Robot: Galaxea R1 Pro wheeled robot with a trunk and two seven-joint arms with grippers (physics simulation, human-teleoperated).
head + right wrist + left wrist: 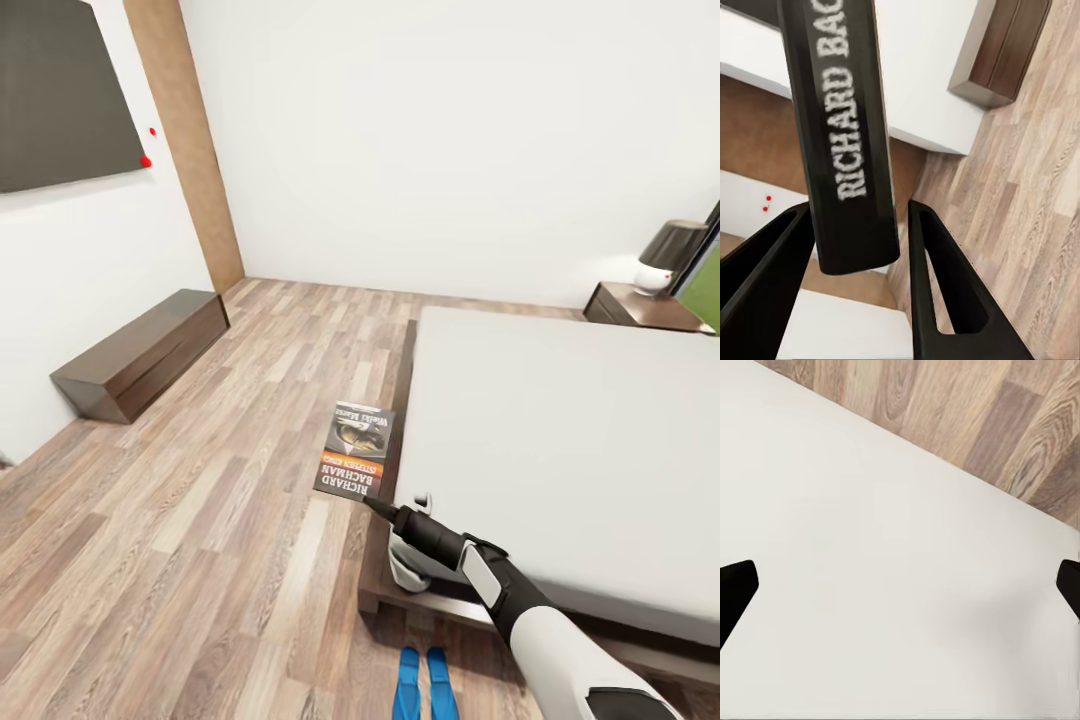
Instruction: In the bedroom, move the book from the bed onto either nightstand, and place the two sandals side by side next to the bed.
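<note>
Right end effector [859, 247] around book [355, 449], beside bed [560, 430].

I note the wood-plank floor [200, 520] carrying the bed [570, 420], a long dark bench [140, 355] by the wall, and two blue sandals [423, 685] side by side at the bed's foot.
</note>
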